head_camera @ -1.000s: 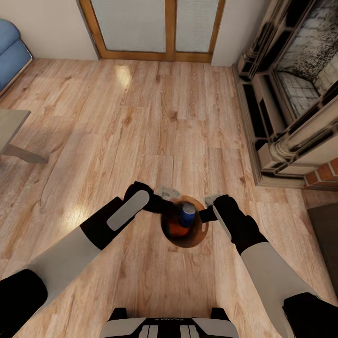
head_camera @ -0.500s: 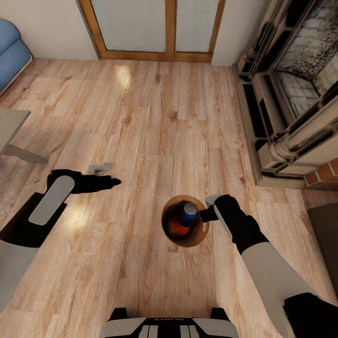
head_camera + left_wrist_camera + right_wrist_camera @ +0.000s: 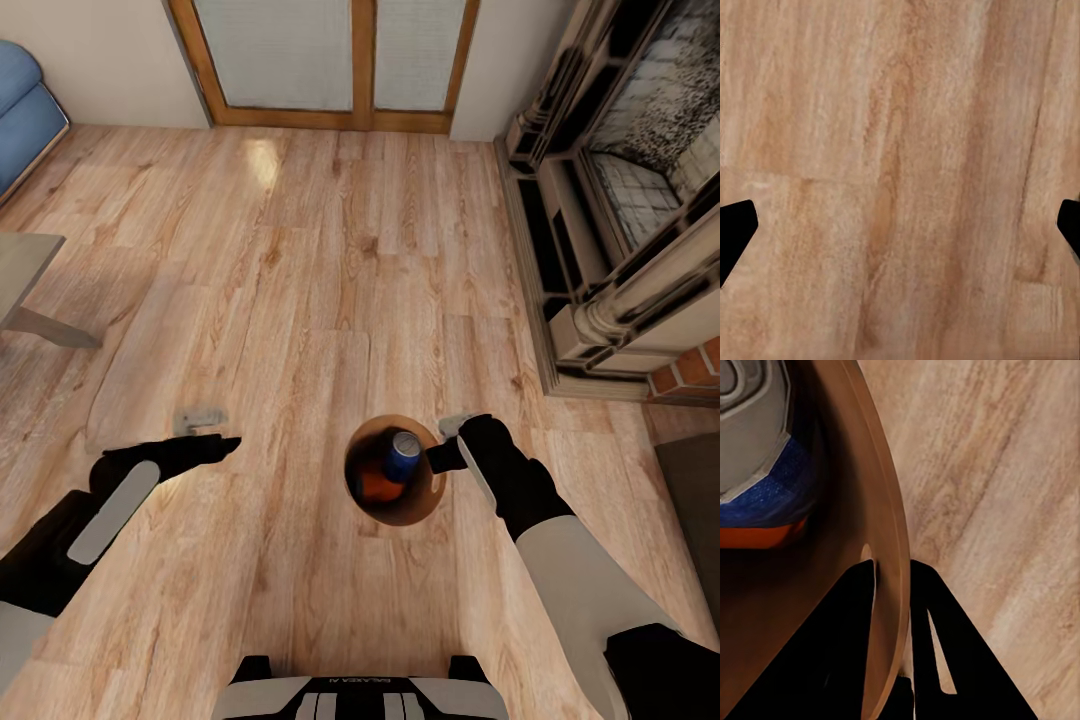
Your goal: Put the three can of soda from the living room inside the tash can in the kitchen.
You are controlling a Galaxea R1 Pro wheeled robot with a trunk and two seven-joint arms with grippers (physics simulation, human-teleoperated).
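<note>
Copper-brown inside of the tash can (image 3: 396,500) shows from above; it hangs just ahead of the robot's base, dead centre over the plank floor (image 3: 330,270). Two soda cans are in it: a dark blue can (image 3: 402,456) with silvery top leaning toward 1 o'clock, an orange can (image 3: 375,487) low at 8 o'clock. Whether a third lies beneath, cannot tell.

Right gripper (image 3: 891,585) at the bin's 3 o'clock edge, jaws pinched on the rim (image 3: 886,547), one finger inside the wall, one outside. Judged a carrying hold: rim grip keeps the bin upright so the cans stay put.

Left gripper (image 3: 205,432) out at 9 o'clock, well apart from the bin, over bare floor. Left wrist view has the finger tips (image 3: 735,229) at opposite edges, spread wide, nothing between. Likely kept clear so the single-handed carry is unobstructed.

Surroundings: fireplace (image 3: 620,220) at 2 o'clock, wood-framed doors (image 3: 330,60) at 12, blue sofa (image 3: 25,110) at 10, low table (image 3: 25,270) corner at 9. Living room, then; kitchen trip judged not yet made.
</note>
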